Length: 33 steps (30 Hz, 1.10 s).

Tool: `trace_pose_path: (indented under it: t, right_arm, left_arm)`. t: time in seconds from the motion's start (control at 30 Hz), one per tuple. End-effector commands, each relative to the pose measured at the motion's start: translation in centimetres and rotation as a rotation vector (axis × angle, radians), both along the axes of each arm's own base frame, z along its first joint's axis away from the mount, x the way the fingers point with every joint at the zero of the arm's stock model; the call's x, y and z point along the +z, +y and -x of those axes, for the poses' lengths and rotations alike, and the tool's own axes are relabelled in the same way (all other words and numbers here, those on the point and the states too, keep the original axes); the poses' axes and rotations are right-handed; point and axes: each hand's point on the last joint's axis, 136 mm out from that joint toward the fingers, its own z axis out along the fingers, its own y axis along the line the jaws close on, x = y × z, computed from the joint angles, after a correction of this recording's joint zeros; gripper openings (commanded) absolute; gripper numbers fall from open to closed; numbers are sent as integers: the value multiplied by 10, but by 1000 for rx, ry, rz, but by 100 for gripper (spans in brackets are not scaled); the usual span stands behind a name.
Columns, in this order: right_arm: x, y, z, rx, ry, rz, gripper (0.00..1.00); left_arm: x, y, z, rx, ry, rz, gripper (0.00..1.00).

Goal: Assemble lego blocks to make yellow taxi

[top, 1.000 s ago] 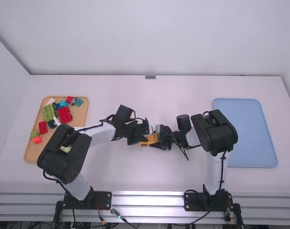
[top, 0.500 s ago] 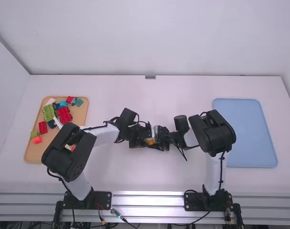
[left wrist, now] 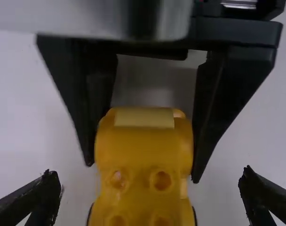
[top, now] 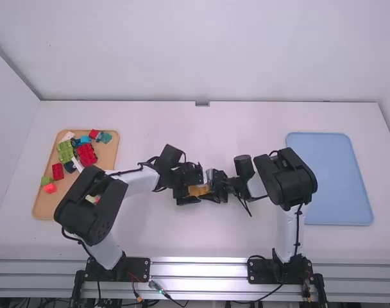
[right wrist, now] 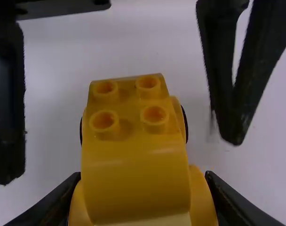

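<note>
High view: L tool [top: 194, 191] spread w/ yellow car [top: 197, 190] btwn fingers, R tool [top: 209, 190] clamped on car's sides

Blocks [top: 87, 154] on tray [top: 108, 155] at left, toy car [top: 197, 190] between, second tray [top: 336, 183] at right

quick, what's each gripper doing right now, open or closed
Left gripper: open, holding nothing.
Right gripper: closed on the yellow car, fingers against its sides.
</note>
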Motion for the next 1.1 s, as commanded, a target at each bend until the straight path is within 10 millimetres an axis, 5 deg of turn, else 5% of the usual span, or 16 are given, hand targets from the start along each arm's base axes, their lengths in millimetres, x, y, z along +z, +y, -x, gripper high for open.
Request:
trace_pose_path:
  t: [0.0, 0.13, 0.47, 0.6, 0.77, 0.83, 0.97, 1.07]
  right_arm:
    - [-4, -1, -4, -17, 2, 16, 57]
    - [-4, -1, -4, -17, 2, 17, 57]
    - [-3, -1, -4, -15, -2, 14, 63]
    - [-2, 1, -5, -10, -9, 9, 88]
    - [2, 12, -5, 21, -23, 1, 93]
    - [4, 17, -3, 38, -31, -5, 91]
    - [5, 27, -2, 57, -45, 3, 59]
    - [6, 27, -3, 57, -48, -1, 45]
  left_arm:
    - [12, 7, -4, 19, -17, 26, 99]
    - [22, 16, -8, 44, -24, 40, 99]
    - [90, 71, 3, -20, -93, 296, 99]
    - [97, 92, 9, -9, -124, 402, 99]
    - [94, 102, 10, 20, -146, 447, 99]
    - [93, 103, 10, 23, -152, 447, 99]
    - [92, 100, 12, 15, -148, 448, 99]
    - [92, 101, 11, 15, -152, 447, 99]
